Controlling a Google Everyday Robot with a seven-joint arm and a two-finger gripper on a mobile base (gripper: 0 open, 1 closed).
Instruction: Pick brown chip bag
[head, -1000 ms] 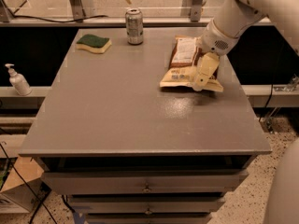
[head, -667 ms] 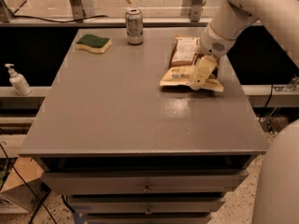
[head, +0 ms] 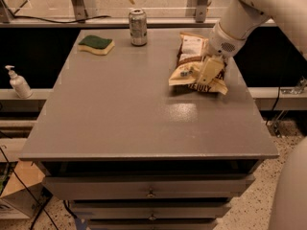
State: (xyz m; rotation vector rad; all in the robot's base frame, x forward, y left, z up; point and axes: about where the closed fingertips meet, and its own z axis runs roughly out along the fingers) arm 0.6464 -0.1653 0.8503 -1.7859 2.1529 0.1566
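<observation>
While the brown chip bag (head: 192, 49) lies flat at the far right of the grey table (head: 120, 119), we see the gripper (head: 208, 72) down on the bag's near end, touching it; we cannot tell whether it grips. A can (head: 138, 27) and a green sponge (head: 96, 44) sit well apart, far left.

One high view from the front.
We look down over the counter (head: 120, 114) to its far edge; hand (head: 210, 72) near the right edge.
</observation>
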